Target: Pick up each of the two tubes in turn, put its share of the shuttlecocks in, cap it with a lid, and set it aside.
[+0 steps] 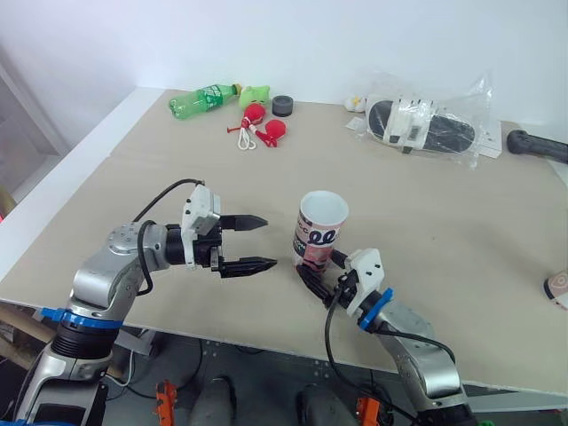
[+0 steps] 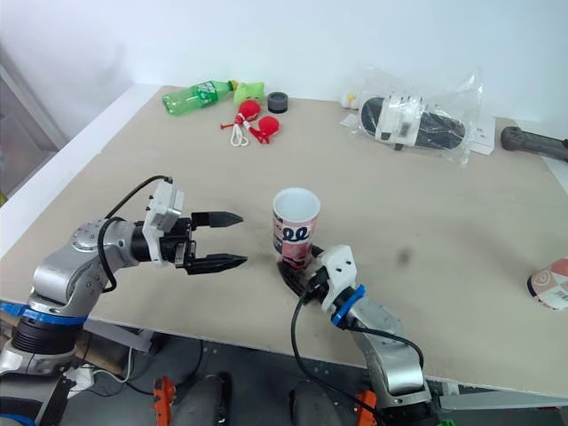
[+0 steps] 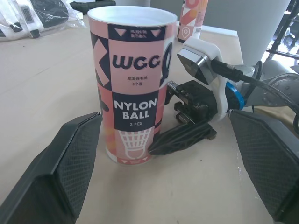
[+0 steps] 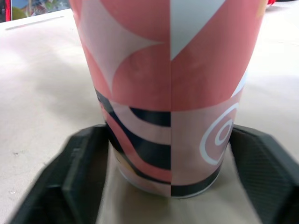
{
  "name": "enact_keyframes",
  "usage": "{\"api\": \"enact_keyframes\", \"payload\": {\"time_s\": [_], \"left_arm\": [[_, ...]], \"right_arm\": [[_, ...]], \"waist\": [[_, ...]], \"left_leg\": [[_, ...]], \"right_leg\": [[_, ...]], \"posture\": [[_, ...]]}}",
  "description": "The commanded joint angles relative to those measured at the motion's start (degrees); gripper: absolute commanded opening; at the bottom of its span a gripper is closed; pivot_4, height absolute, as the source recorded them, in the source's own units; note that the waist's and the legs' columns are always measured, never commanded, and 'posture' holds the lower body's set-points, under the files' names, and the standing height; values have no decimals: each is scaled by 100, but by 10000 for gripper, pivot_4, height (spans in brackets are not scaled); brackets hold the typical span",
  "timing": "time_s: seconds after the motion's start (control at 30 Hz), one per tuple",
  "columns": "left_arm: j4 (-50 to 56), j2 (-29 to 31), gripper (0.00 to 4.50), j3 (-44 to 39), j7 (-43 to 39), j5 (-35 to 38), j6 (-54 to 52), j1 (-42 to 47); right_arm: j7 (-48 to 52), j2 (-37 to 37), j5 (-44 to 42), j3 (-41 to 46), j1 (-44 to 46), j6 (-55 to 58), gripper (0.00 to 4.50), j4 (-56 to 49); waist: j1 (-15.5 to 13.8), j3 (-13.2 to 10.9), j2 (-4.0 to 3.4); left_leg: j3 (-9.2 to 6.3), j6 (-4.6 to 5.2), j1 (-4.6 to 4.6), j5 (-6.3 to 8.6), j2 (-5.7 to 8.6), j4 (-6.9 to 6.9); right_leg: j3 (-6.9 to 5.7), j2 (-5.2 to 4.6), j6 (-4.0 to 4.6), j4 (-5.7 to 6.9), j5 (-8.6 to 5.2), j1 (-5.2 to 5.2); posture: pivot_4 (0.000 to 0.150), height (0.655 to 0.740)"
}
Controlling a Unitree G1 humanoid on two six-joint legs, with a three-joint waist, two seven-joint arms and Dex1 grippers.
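Observation:
A pink, black and white shuttlecock tube [image 1: 319,229] stands upright near the table's front edge, its top open. My right gripper [image 1: 320,267] reaches in from the front and is closing on the tube's base [image 4: 170,140], one finger at each side. My left gripper [image 1: 267,241] is open, level with the tube and just to its left. Its fingertips point at the tube without touching it. A second pink tube [image 1: 557,289] stands at the table's far right edge.
At the back of the table lie a green bottle [image 1: 202,99], red toys with a white cord [image 1: 260,127], a black round piece [image 1: 283,106], a clear bag of black and white items [image 1: 426,129] and a black handle [image 1: 536,145].

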State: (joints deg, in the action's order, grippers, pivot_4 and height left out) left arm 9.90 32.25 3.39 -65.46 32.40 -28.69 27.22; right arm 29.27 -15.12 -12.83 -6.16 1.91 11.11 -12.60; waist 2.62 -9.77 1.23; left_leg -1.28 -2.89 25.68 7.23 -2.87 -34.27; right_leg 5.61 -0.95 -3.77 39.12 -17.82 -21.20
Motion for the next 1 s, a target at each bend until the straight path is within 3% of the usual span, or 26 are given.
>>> {"api": "enact_keyframes", "payload": {"time_s": [0.03,0.3,0.57,0.83,1.0], "left_arm": [[60,1,45000,10,-12,-53,161,10],[-66,-150,45000,12,127,-43,148,210],[-481,-1061,45000,343,520,-90,46,1124],[-1343,-2053,45000,840,343,-291,422,1933],[-2189,-2576,45000,1188,203,-790,1076,2339]], "right_arm": [[13,9,27,0,48,-130,28963,-25],[-258,54,-174,409,-175,-154,27588,-473],[-1942,121,-148,2496,-595,-74,27588,-1204],[-2754,7,-111,3540,-433,-1,27588,-360],[-3153,-115,-61,4044,-138,-250,27588,563]], "waist": [[0,0,0],[-14,0,0],[-117,0,1],[-113,1,-6],[-88,6,-29]], "left_leg": [[0,0,0,0,0,0],[0,0,1,0,0,0],[2,0,26,-1,15,-14],[3,1,27,-1,19,-14],[6,2,23,-2,21,-13]], "right_leg": [[0,0,0,0,0,0],[0,-1,0,0,1,1],[0,-13,-12,-3,8,-9],[3,-13,-7,-2,11,-10],[9,-12,-7,-2,11,-10]], "posture": [[1500,7400],[1500,7400],[1500,7400],[1500,7400],[1500,7400]]}}
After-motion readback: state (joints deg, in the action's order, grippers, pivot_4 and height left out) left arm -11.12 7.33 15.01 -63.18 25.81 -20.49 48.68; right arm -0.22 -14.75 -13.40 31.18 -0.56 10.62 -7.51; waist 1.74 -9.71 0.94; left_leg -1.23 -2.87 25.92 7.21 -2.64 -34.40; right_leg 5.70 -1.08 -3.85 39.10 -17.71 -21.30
